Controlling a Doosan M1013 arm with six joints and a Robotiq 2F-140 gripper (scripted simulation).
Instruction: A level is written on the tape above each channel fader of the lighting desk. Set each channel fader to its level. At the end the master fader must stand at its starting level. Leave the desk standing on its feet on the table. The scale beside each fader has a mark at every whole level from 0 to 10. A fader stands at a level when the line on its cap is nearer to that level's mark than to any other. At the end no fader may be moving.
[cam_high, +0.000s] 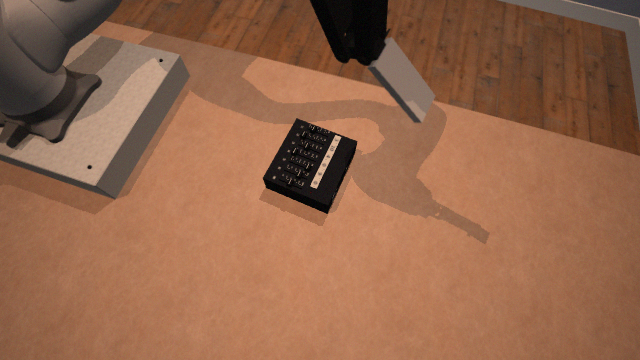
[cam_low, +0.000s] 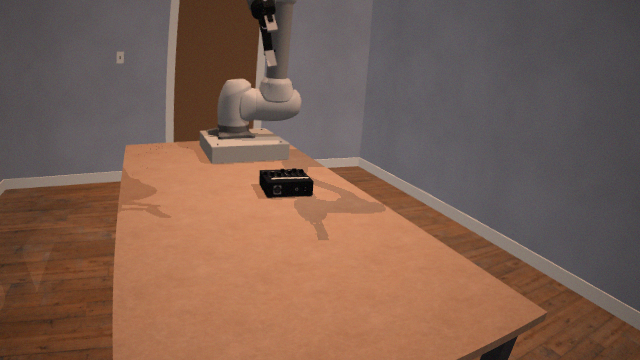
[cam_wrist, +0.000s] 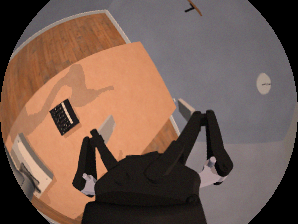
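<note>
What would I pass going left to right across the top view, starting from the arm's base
Arm's foot → grey base plate → black lighting desk → the open, empty gripper, which hangs higher up and a little to the right of the desk.
</note>
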